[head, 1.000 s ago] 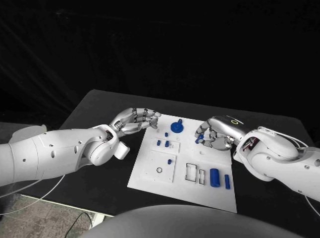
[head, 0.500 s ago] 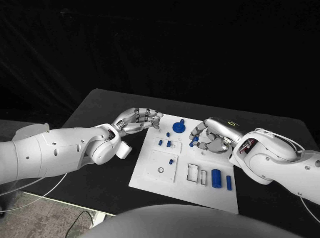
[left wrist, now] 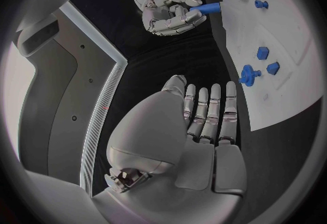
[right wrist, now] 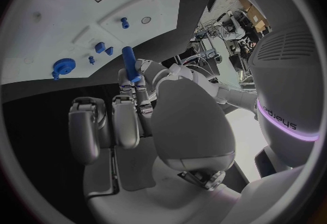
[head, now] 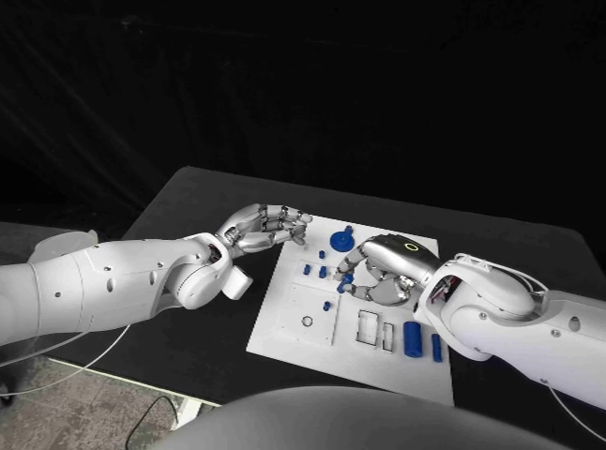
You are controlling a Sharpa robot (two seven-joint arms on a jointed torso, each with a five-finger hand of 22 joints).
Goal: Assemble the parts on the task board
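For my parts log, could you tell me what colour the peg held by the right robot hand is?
Blue; the peg shows best in the right wrist view.

Light: dim overall; the task board [head: 333,314] and white arms were the brightest surfaces.
Surroundings: black, detail lost.
Glare: violet tint along both wrist circles' rims.
Distortion: fisheye bent the board's edges in both wrist views.
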